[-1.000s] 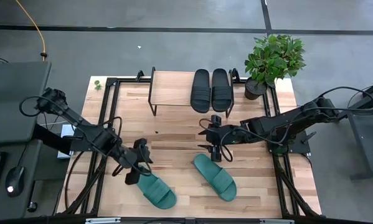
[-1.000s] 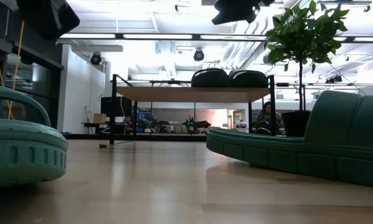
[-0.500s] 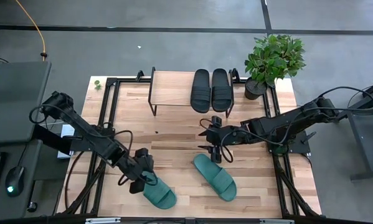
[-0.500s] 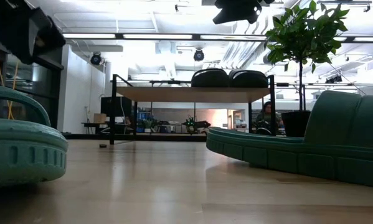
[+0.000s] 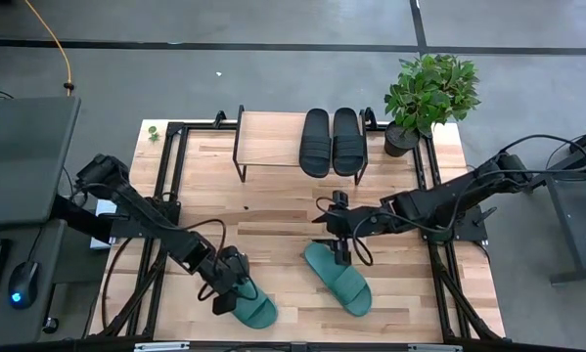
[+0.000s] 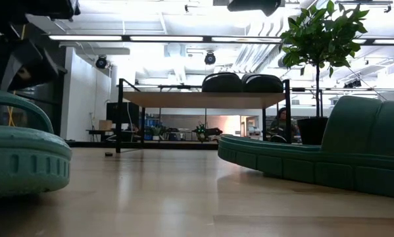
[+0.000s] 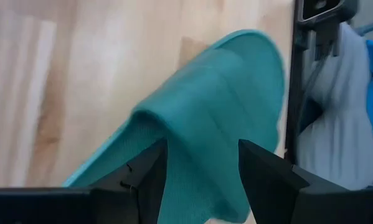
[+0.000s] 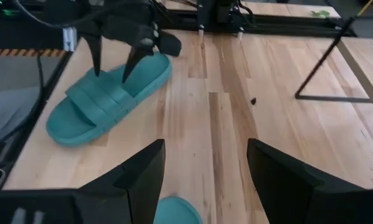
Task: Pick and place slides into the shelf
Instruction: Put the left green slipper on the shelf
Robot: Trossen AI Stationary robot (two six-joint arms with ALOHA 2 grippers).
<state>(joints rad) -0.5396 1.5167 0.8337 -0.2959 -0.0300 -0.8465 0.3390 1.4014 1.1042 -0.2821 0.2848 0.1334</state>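
2 black slides (image 5: 332, 141) sit side by side on the right half of the shelf (image 5: 268, 138) at the table's (image 5: 273, 210) far edge. 2 teal slides remain on the tabletop near the front. The left gripper (image 5: 230, 290) is down over the left teal slide (image 5: 250, 306), fingers (image 7: 270, 180) spread to either side of its strap; from here they don't appear to be gripping it. The right gripper (image 5: 340, 242) hovers with jaws wide apart, holding nothing, just above the heel end of the right teal slide (image 5: 338, 279). A potted plant (image 5: 428, 95) stands beside the shelf.
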